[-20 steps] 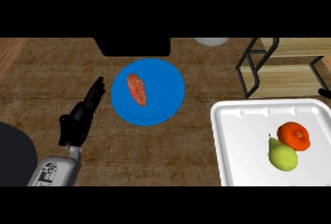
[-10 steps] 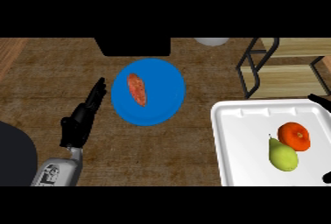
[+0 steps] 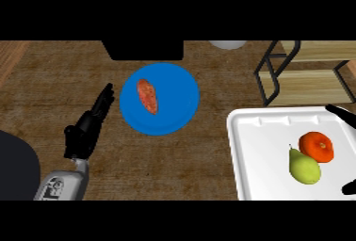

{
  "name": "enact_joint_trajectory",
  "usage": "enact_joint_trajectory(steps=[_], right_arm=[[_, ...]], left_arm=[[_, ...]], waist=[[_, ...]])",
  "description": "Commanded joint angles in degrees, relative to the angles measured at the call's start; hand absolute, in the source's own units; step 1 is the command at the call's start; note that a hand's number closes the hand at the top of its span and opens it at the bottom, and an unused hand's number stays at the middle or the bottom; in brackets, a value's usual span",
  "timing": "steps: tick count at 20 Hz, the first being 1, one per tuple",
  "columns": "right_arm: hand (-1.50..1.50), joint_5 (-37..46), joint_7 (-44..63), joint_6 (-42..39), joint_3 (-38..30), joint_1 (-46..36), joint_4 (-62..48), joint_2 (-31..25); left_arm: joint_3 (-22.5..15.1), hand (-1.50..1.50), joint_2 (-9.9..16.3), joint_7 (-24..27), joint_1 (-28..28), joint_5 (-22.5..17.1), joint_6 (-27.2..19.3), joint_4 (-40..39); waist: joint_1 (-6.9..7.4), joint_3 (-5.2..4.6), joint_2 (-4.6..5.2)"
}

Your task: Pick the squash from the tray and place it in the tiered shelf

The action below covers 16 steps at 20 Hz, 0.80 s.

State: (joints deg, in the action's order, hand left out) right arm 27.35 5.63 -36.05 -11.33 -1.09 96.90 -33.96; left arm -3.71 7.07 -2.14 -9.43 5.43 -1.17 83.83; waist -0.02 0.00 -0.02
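Observation:
The squash, round and orange-red, lies in the right half of the white tray, touching a yellow-green pear. Only a fingertip and the thumb of my right hand show at the right edge. They are spread wide over the tray's right side, open and holding nothing, apart from the squash. The tiered shelf, black frame with wooden boards, stands just beyond the tray at the upper right. My left hand rests open on the counter at the left, fingers straight.
A blue plate with a reddish sweet potato sits mid-counter, between my left hand and the tray. A black object and a white round thing stand at the far edge.
My right hand's fingertip has slid down from beside the shelf to the tray's upper right corner, and its thumb now shows at the lower right. Nothing else has moved.

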Motion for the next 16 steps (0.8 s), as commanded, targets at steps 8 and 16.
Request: enact_joint_trajectory(steps=[8, 16], right_arm=[[-1.50, 10.3, -5.4, 4.1, 2.0, -5.3, -10.7, 3.1], [-1.50, 12.1, -7.0, 3.2, 0.5, -5.2, -12.2, 4.9]], left_arm=[[0.1, 0.00, -1.7, 2.3, 3.8, 1.3, 0.9, 1.8], [-0.3, 0.00, -3.6, -2.2, 0.6, 3.0, 0.2, 2.7]], waist=[[0.29, 0.01, 0.03], [0.07, 0.01, 0.00]])
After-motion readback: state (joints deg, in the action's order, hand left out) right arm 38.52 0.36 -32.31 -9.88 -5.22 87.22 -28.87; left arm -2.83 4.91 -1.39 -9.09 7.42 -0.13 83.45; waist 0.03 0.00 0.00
